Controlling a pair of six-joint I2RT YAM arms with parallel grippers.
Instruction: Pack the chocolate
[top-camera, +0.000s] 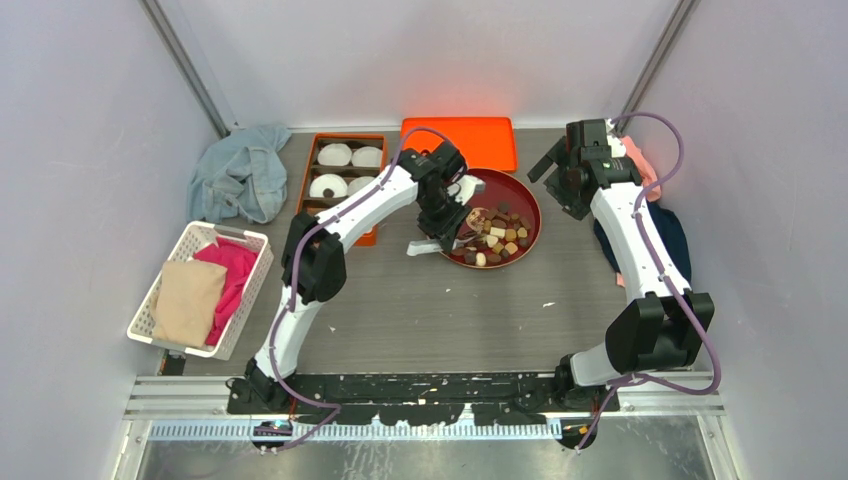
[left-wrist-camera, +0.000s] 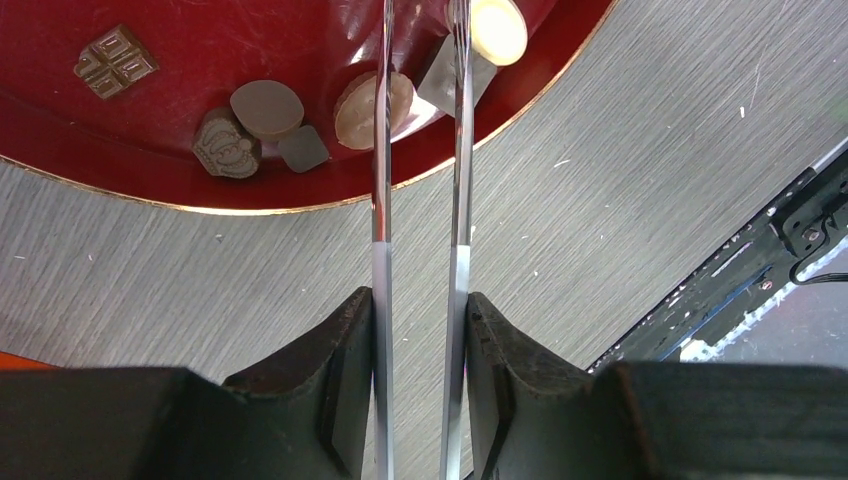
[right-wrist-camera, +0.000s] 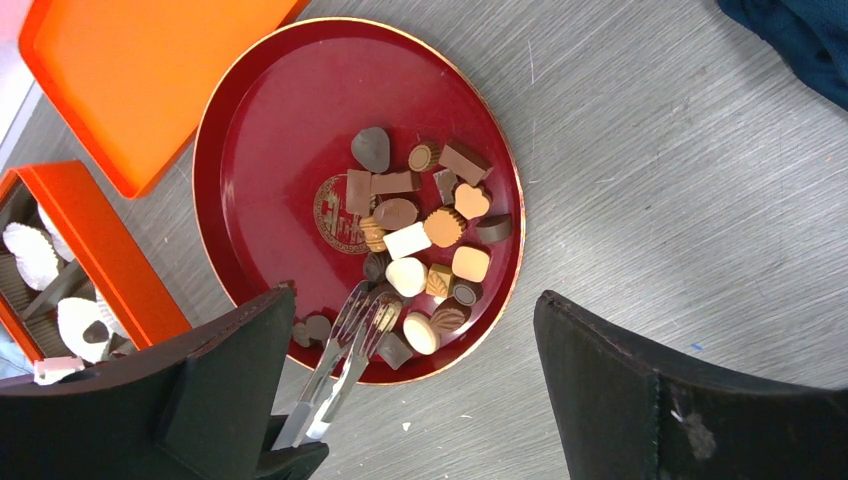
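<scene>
the step in hand looks like picking one candy out of the dish. the left pincer (left-wrist-camera: 420, 300) is clenched on a pair of metal tongs (left-wrist-camera: 461, 180). the tongs reach over the gold rim into the red dish (right-wrist-camera: 280, 150). the chocolate (right-wrist-camera: 406, 240) lies in a heap in that dish, brown, tan and cream pieces close together. the orange box (top-camera: 303, 180) with its white paper cups (top-camera: 334, 154) sits near the dish, on its left. the right pincer (right-wrist-camera: 412, 310) is released, its fingers spread wide with nothing between them, and it hangs to the right of the dish.

next, the tongs would need to squeeze on just one candy, lift it without bumping the others, and carry it to a cup in the box. the pieces look small and smooth, so one could slip out.

the left wrist view shows the two blades close up, passing over a cream oval candy (left-wrist-camera: 355, 110). the tips are cut off at the top, so it cannot be told if a candy is caught. the right wrist view shows the whole heap and the tong tips at its edge. only the top view shows both arms, the box and the worktop (top-camera: 450, 310) together.
</scene>
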